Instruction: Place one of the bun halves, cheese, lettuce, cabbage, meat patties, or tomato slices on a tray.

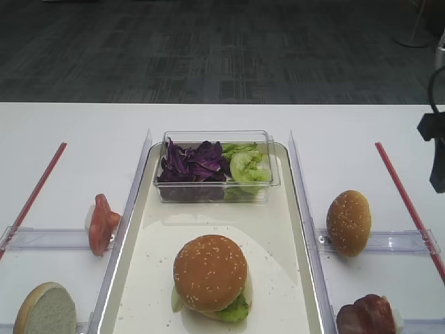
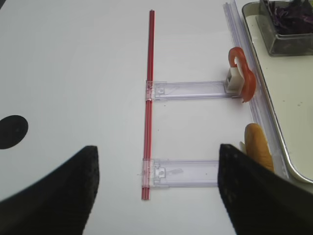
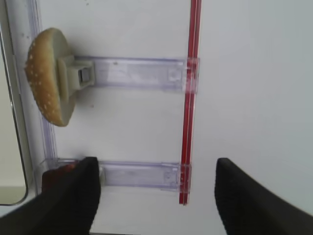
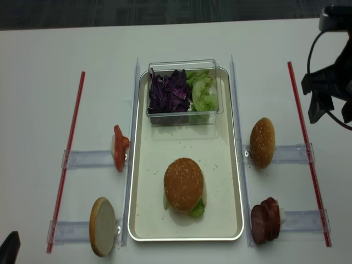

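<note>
Beneath the sesame-speckled golden-brown bun top [image 1: 210,272] on the cream-white rectangular tray [image 1: 288,229], green leaf edges and pale pieces show. The dark pinkish-brown meat slices [image 1: 366,315], right of that tray, are cut off by the frame's bottom edge.

White tabletop [image 2: 73,63] seen from above, with the left hand [image 2: 156,196] spread wide: two dark fingers [image 2: 54,196] at the bottom corners, nothing between them but a red strip [image 2: 149,98] running top to bottom and a clear plastic holder [image 2: 183,172] joined to it. Higher up, a second clear holder [image 2: 190,89] carrying upright tomato slices [image 2: 243,81] at its right end, and below them a pale flat-faced bun half [image 2: 258,149] standing on edge just beside the right finger. At far right, the rim of the cream tray [image 2: 274,98], with a clear box holding purple cabbage [image 2: 293,14] in the top corner.
</note>
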`<state>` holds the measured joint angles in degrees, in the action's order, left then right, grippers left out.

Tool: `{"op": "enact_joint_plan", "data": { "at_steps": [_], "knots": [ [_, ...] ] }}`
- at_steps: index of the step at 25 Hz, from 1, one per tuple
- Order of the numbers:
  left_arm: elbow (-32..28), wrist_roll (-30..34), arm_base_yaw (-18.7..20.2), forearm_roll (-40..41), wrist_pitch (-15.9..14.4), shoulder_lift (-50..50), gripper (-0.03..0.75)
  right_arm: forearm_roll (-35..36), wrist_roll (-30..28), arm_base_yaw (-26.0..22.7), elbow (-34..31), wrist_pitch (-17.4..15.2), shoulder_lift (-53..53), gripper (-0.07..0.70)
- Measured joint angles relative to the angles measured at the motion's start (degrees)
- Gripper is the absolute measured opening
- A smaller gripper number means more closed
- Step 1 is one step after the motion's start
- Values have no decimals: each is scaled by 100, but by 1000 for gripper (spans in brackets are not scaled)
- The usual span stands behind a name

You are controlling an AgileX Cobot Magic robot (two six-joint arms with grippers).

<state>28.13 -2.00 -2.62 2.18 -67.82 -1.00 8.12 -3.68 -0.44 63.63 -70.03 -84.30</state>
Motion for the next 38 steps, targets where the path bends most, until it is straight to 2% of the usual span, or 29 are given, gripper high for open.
{"op": "enact_joint_plan", "data": {
  "at_steps": [7, 14, 23, 30, 35, 38],
  "knots": [
    [0, 0, 0, 0, 0, 0, 472, 13, -22, -12, -898, 36, 796, 519],
    [0, 0, 0, 0, 0, 0, 472, 150, -103, -12, -1707, 252, 1640, 519],
    [0, 0, 0, 0, 0, 0, 472, 218, -132, -12, -2776, 711, 2963, 519],
    [0, 0, 0, 0, 0, 0, 472, 218, -154, -12, -3286, 849, 3653, 505],
    [0, 0, 0, 0, 0, 0, 472, 196, -167, -12, -3514, 861, 4208, 505],
    [0, 0, 0, 0, 0, 0, 472, 171, -181, -12, -3551, 756, 4561, 505]
  ]
}}
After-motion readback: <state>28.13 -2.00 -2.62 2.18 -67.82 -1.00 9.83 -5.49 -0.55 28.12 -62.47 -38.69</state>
